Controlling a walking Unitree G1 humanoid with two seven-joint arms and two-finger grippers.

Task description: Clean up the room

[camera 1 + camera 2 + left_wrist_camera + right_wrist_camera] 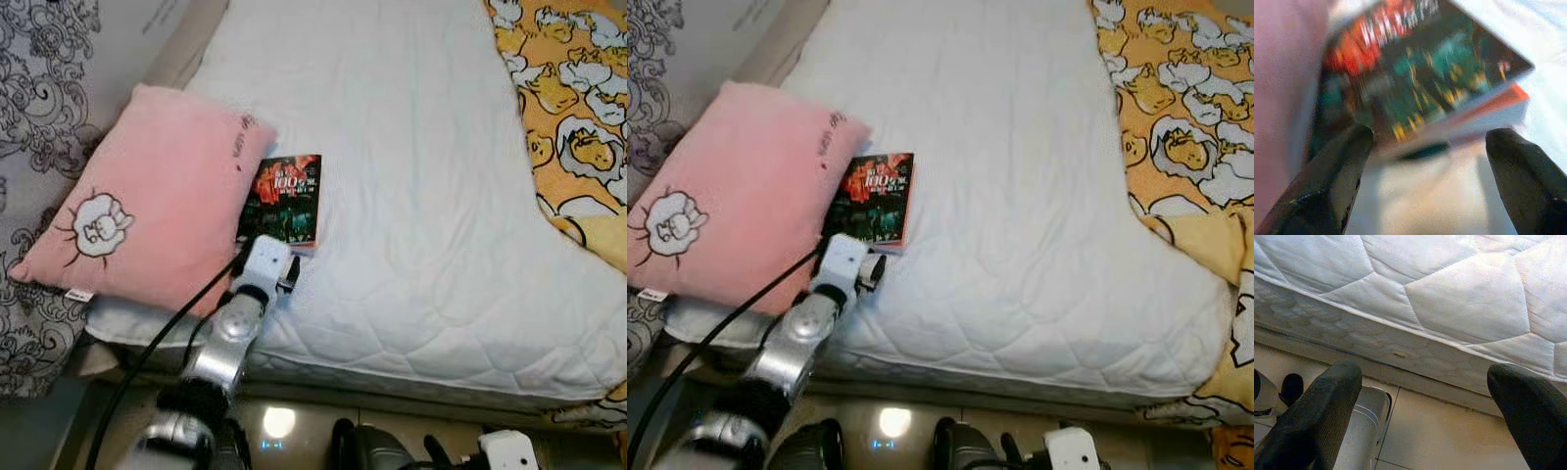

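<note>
A book with a dark red and green cover lies flat on the white quilted mattress, its left edge against a pink pillow. My left gripper reaches over the mattress's near edge and stands open right at the book's near end; nothing is held between its fingers. Seen from my head, the left wrist covers one of the fingertips. My right gripper hangs low and open beside the mattress's side, above the tiled floor.
A yellow duvet with a duck pattern covers the bed's right side. A patterned grey curtain or wall stands left of the pillow. The pink pillow overhangs the mattress corner. Tiled floor runs along the bed's near side.
</note>
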